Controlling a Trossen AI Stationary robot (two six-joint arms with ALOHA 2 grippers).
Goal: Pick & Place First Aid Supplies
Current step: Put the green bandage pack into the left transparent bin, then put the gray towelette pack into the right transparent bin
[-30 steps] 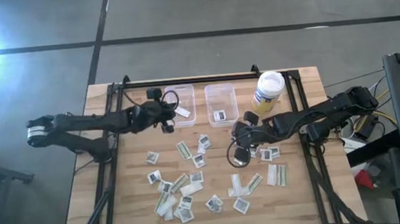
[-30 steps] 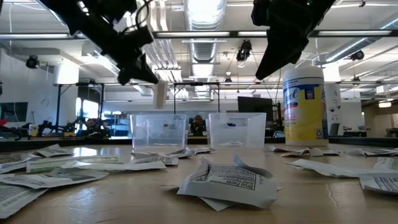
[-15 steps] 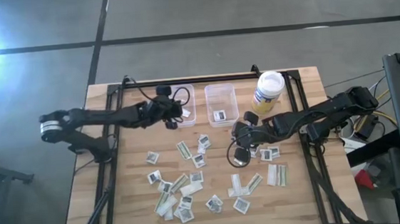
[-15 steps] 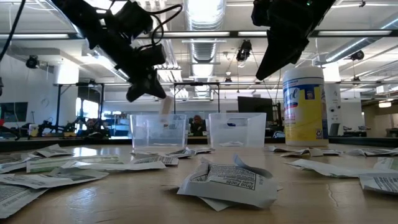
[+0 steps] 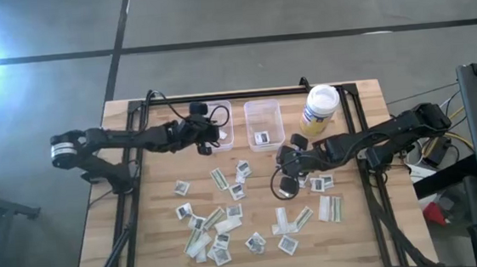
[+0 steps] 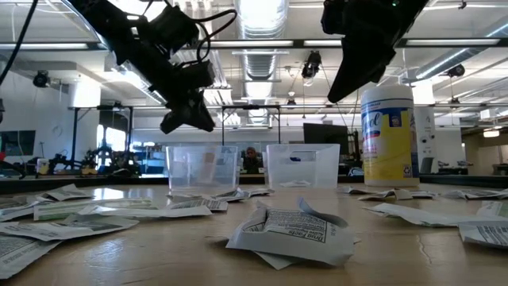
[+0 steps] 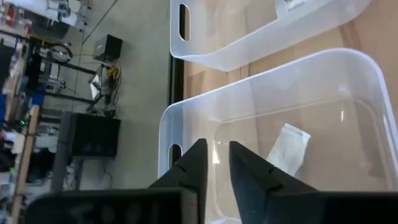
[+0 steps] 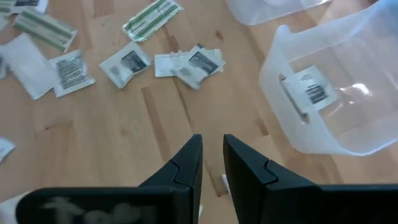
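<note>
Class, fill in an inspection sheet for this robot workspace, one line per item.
Surface: pale wooden table.
Job's things: small paper packets scattered; one in left clear plastic bin, one in right clear plastic bin.
Clutter: white-lidded yellowish jar.
Hands: left hand above left bin, holding nothing; right hand above scattered packets, holding nothing.
Cables: black cable on left arm.
Surroundings: grey floor, equipment at right.
</note>
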